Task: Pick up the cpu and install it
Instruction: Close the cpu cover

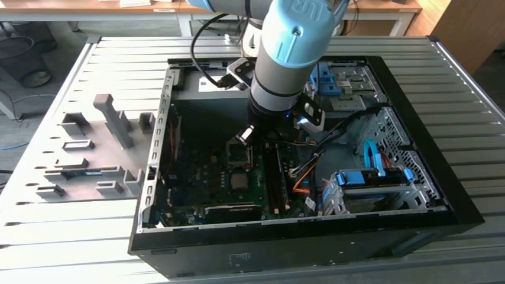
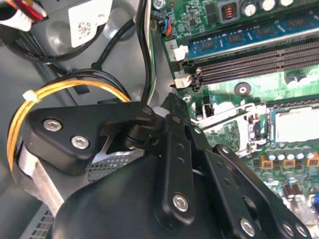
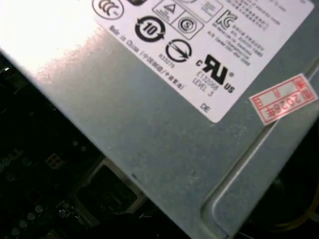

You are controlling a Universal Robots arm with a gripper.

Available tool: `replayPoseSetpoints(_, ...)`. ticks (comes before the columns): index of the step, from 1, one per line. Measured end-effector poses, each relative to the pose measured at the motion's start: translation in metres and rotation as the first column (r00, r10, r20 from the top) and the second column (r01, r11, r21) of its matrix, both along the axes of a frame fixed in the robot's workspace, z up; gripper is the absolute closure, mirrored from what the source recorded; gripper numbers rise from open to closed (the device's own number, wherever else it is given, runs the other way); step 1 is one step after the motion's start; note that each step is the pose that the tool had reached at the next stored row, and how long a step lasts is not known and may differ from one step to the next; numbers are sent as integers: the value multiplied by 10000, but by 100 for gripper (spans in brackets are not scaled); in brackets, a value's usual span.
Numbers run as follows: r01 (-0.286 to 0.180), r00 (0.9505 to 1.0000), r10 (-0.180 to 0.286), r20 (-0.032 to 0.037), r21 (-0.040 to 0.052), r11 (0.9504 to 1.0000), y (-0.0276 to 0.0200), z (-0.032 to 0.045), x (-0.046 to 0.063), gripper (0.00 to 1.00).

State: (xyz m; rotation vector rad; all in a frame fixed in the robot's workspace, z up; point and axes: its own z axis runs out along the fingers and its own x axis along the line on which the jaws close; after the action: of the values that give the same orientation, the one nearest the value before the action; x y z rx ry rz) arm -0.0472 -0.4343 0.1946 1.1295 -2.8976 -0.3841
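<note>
A ribbed grey tabletop [image 1: 94,225] is carrying an open black computer case [image 1: 442,201], with the green motherboard [image 1: 209,177] lying flat inside. The cpu [image 1: 238,179] is sitting in its socket frame [image 1: 239,155] on the board, its dull silver face [image 2: 295,123] showing in the second wrist view. The gripper [image 1: 246,135] is hanging just beyond and above it, apart from it; the jaws are fully shut. Behind, the grey power supply [image 3: 164,129] is lying.

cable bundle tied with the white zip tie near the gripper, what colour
Yellow and orange; the thin cable bundle with the white zip tie shows best in the second wrist view.
</note>
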Motion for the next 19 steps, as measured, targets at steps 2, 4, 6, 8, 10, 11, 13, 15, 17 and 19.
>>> replayPoseSetpoints(2,-8,10000,8,0,0,10000,0,-1,-2,90)
replayPoseSetpoints(4,-8,10000,8,0,4,10000,0,-2,-7,90)
replayPoseSetpoints(6,-8,10000,8,1,5,10000,1,-3,-19,90)
replayPoseSetpoints(8,-9,10000,9,2,7,10000,-4,-4,-27,90)
replayPoseSetpoints(10,-9,10000,9,0,2,10000,-15,-3,-32,90)
replayPoseSetpoints(11,-9,10000,9,1,1,10000,-20,-3,-33,90)
replayPoseSetpoints(13,-9,10000,9,5,-1,10000,-30,-1,-37,90)
replayPoseSetpoints(15,-14,10000,14,15,-3,10000,-34,8,-42,90)
replayPoseSetpoints(17,-24,10000,24,40,-1,10000,-38,27,-50,90)
replayPoseSetpoints(19,-34,10000,34,69,-1,10000,-42,46,-60,90)
